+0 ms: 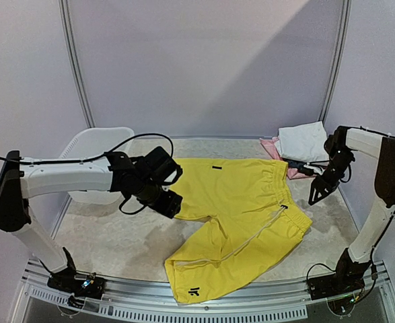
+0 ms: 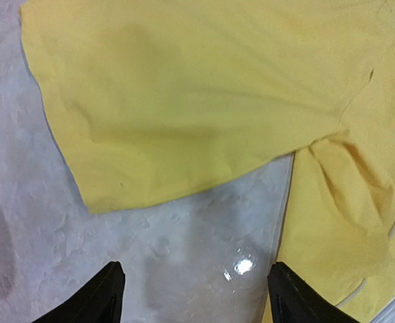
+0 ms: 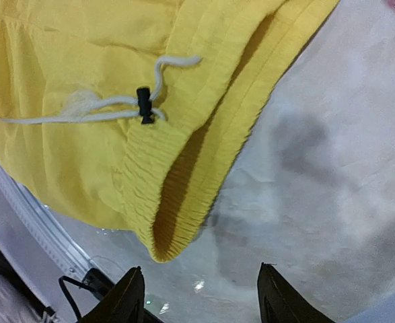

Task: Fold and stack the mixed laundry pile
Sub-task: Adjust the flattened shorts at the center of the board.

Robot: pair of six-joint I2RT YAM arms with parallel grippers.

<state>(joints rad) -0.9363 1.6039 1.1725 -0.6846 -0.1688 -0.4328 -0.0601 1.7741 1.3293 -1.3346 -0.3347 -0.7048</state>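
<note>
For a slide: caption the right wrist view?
Open right gripper hovers over table, beside waistband and drawstring of the yellow shorts.

Pale table (image 1: 110, 235) bearing spread yellow shorts (image 1: 237, 202), white basket (image 1: 96, 132), pink cloth (image 1: 270, 147).

The table (image 1: 103, 235) lies bare left of shorts (image 1: 244, 195); basket (image 1: 89, 145) blocks far-left corner.

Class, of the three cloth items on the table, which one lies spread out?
The yellow shorts, spread across the middle; the white cloth and pink cloth sit piled far right.
</note>
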